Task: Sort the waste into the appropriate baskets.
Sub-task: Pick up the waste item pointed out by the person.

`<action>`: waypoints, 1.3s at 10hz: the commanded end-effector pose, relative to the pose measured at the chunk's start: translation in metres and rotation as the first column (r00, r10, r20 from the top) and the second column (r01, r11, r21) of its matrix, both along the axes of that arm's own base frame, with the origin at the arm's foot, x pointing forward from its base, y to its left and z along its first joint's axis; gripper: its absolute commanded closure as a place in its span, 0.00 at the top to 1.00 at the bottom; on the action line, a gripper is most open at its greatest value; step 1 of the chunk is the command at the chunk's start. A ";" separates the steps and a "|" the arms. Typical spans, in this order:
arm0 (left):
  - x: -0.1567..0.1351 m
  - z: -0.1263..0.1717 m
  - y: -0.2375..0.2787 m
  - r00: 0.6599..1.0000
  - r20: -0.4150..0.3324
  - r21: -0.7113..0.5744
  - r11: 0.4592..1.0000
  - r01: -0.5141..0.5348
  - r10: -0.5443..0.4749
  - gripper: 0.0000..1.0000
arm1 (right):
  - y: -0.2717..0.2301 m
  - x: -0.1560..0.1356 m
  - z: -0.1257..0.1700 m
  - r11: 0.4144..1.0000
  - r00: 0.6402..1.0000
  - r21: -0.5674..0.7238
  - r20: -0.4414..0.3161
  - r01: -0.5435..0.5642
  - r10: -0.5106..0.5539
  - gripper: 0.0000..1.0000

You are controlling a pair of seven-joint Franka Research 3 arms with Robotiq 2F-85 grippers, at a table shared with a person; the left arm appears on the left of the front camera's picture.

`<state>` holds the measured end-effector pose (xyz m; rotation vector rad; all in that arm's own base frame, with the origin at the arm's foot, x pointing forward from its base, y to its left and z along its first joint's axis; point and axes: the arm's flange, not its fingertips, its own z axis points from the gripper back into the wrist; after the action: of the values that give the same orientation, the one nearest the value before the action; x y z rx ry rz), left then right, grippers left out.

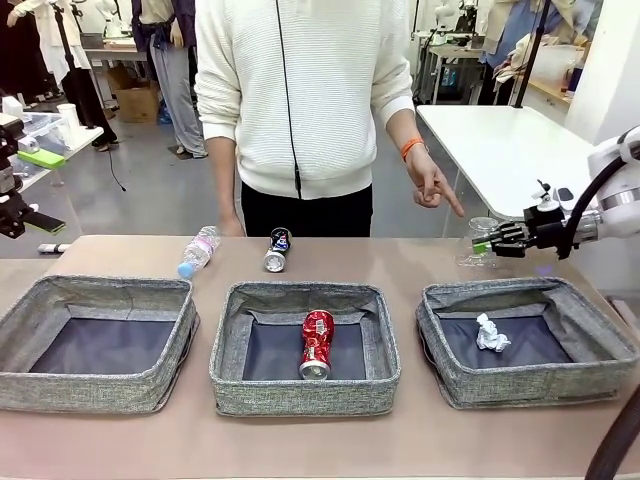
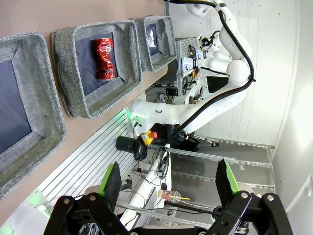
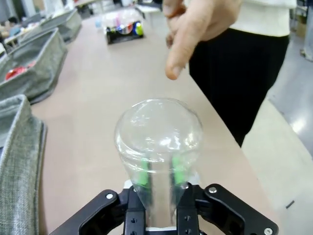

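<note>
My right gripper is shut on a clear plastic cup low over the table's far right edge. In the right wrist view the cup still looks round between the green pads of the gripper. A person's hand points down at the cup. Three grey baskets stand in a row: the left one holds nothing, the middle one a red can, the right one a white paper ball. My left gripper hangs open off the table's side.
A blue-capped bottle and a dark can lie on the table behind the left and middle baskets. The person stands close at the far edge. A bare strip of table runs in front of the baskets.
</note>
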<state>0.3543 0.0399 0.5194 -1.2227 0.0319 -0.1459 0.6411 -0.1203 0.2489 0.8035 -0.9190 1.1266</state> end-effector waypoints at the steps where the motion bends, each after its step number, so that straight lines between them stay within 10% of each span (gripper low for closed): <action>1: -0.002 0.002 0.000 1.000 -0.003 0.006 1.000 0.006 -0.006 1.00 | 0.000 -0.004 0.012 0.997 0.997 -0.020 -0.004 0.073 -0.073 0.03; 3: -0.002 0.002 0.000 1.000 -0.003 0.006 1.000 0.006 -0.006 1.00 | -0.008 -0.007 0.050 0.974 0.974 -0.027 0.033 0.225 -0.224 0.03; 6: -0.002 0.002 0.000 1.000 -0.003 0.006 1.000 0.006 -0.006 1.00 | -0.014 -0.064 0.206 0.868 0.881 -0.186 -0.020 0.461 -0.472 0.03; 9: -0.002 0.002 0.000 1.000 -0.003 0.006 1.000 0.006 -0.006 1.00 | -0.003 -0.138 0.312 0.813 0.857 -0.442 -0.165 0.379 -0.489 0.03; 13: -0.002 0.002 0.000 1.000 -0.003 0.006 1.000 0.006 -0.006 1.00 | 0.014 -0.202 0.304 0.915 0.898 -0.345 -0.300 0.212 -0.321 0.03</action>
<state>0.3542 0.0400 0.5198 -1.2226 0.0316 -0.1464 0.4398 -0.1030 0.5674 0.5136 -0.4824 0.8041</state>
